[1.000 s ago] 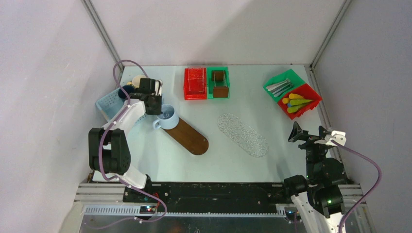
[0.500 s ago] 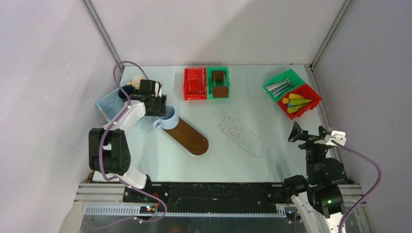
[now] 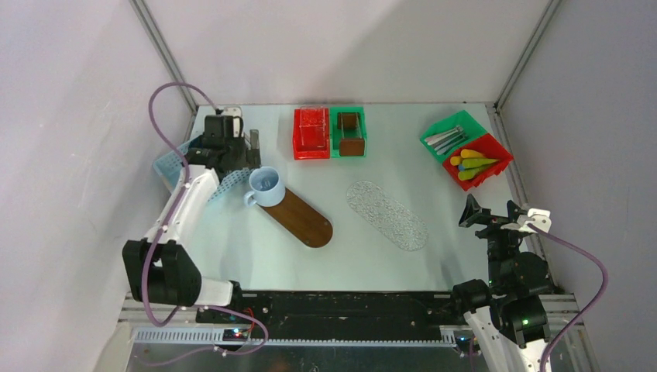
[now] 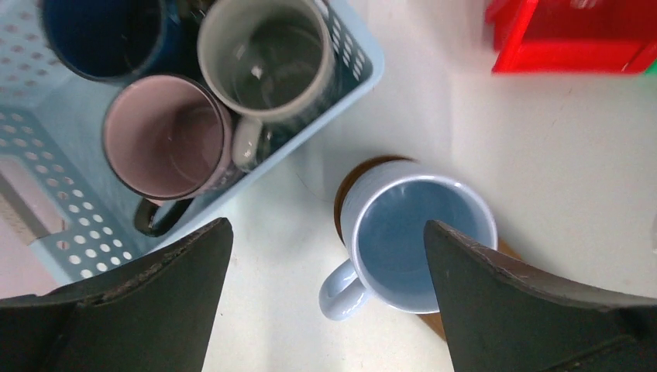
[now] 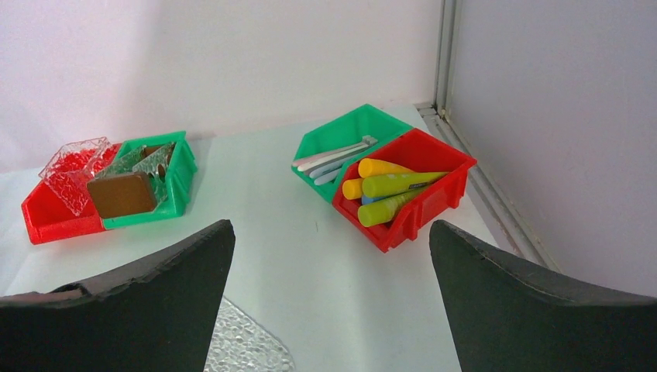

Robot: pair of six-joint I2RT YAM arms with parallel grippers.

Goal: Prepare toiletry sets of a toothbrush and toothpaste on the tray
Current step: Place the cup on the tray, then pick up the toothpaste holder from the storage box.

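Toothbrushes [image 5: 333,156] in green bin [image 5: 372,120], upper right: long axis lower-left to upper-right. Tubes [image 5: 391,190] approx. same; blue one mostly buried. L gripper [image 4: 327,229], R gripper [image 5: 331,225]: jaws apart.

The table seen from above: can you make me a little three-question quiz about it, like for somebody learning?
1. True or false: the light blue mug stands on one end of the brown tray.
2. Pick one: the toothbrushes lie in a bin of which colour? A green, B red, C blue.
3. Fill in: in the left wrist view, the blue basket holds ___ mugs.

Key: 1 true. 2 A. 3 three.
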